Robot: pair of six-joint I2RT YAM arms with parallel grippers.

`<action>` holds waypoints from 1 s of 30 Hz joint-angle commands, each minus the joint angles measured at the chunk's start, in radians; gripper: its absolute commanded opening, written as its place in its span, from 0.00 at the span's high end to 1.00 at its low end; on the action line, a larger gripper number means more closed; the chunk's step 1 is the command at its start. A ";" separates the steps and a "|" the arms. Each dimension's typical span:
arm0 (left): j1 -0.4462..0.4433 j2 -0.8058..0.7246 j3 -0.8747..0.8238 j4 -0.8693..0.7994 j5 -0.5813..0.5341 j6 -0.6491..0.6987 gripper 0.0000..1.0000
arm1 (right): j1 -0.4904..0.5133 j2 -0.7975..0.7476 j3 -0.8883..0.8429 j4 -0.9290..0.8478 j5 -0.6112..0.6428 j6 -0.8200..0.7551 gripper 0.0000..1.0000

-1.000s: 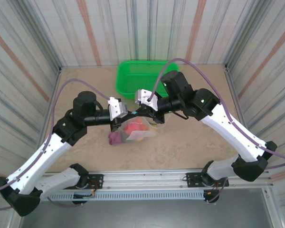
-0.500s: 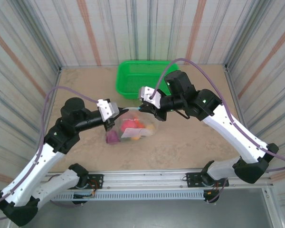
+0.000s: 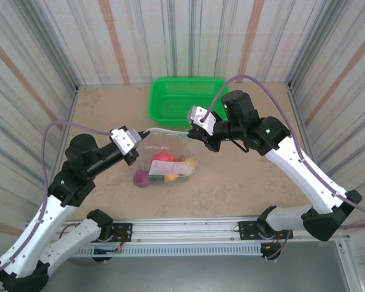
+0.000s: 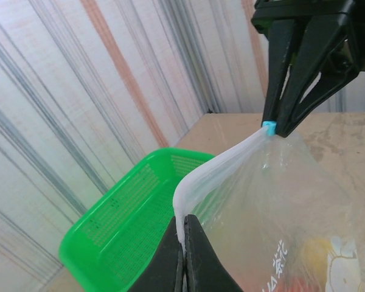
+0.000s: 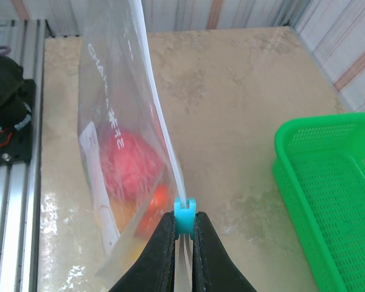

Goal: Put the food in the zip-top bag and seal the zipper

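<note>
The clear zip-top bag (image 3: 168, 159) hangs between my two grippers, its bottom resting on the table. The food (image 3: 162, 160) is inside it: red, purple, yellow and orange pieces. The pale zipper (image 3: 165, 131) runs in a slack curve along the top. My left gripper (image 3: 138, 139) is shut on the zipper's left end (image 4: 184, 234). My right gripper (image 3: 192, 132) is shut on the zipper's small blue slider (image 5: 184, 210) at the right end. In the left wrist view the right gripper's black fingers (image 4: 278, 85) pinch that slider (image 4: 268, 125). The red piece (image 5: 131, 161) shows through the bag's side.
A green mesh basket (image 3: 184, 97) stands just behind the bag at the back of the table, close to the right gripper (image 5: 334, 182). Striped walls close in the table on three sides. A metal rail (image 3: 188, 231) runs along the near edge.
My left arm has drawn back to the left and the right gripper has shifted slightly right. The zipper is now spread out long between them, and the bag hangs wider.
</note>
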 commanded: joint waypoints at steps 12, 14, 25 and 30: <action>0.064 -0.080 0.008 0.094 -0.284 0.014 1.00 | -0.102 -0.084 -0.076 -0.074 0.128 0.042 1.00; 0.064 -0.082 0.007 0.095 -0.302 0.018 1.00 | -0.109 -0.091 -0.085 -0.070 0.135 0.045 1.00; 0.069 -0.083 -0.001 0.102 -0.343 0.000 1.00 | -0.195 -0.141 -0.127 -0.043 0.221 0.125 1.00; 0.071 -0.082 -0.010 0.101 -0.348 -0.013 1.00 | -0.174 -0.134 -0.110 -0.096 0.189 0.146 1.00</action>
